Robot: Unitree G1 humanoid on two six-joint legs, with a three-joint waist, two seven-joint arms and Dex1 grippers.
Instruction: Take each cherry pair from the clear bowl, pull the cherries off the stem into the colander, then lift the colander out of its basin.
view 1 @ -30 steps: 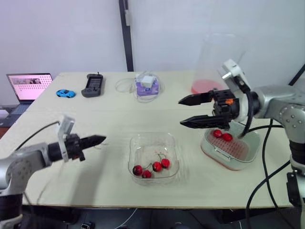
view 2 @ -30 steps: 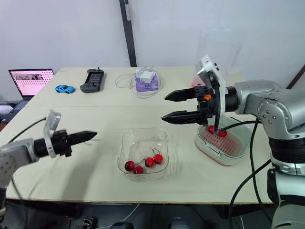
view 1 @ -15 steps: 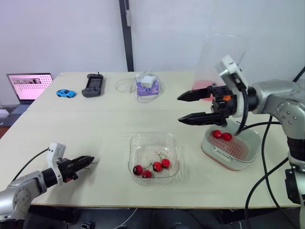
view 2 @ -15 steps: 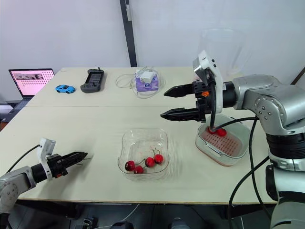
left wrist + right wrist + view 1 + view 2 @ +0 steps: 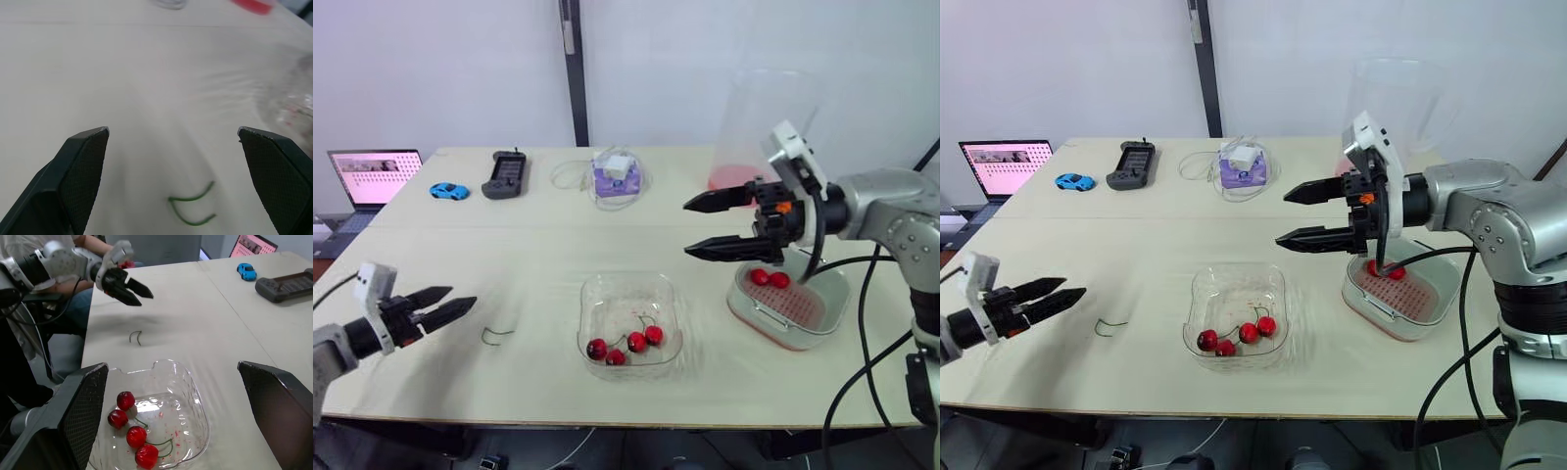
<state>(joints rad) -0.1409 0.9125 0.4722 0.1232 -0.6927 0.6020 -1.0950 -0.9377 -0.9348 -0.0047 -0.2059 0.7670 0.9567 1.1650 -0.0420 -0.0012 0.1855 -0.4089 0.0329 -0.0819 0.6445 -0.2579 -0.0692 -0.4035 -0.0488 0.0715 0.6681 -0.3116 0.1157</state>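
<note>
Hanging spread, right gripper (image 5: 686, 230) beside colander (image 5: 798, 305); left gripper (image 5: 462, 298), also spread, near apparently bare stem (image 5: 494, 336).

Clear bowl (image 5: 293, 98) cropped by the left wrist view's edge

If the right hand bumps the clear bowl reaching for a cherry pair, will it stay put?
Probably slides: the clear bowl looks thin plastic, holding four cherries, so likely light. Its low, wide shape makes tipping unlikely; the cherries may roll.
</note>
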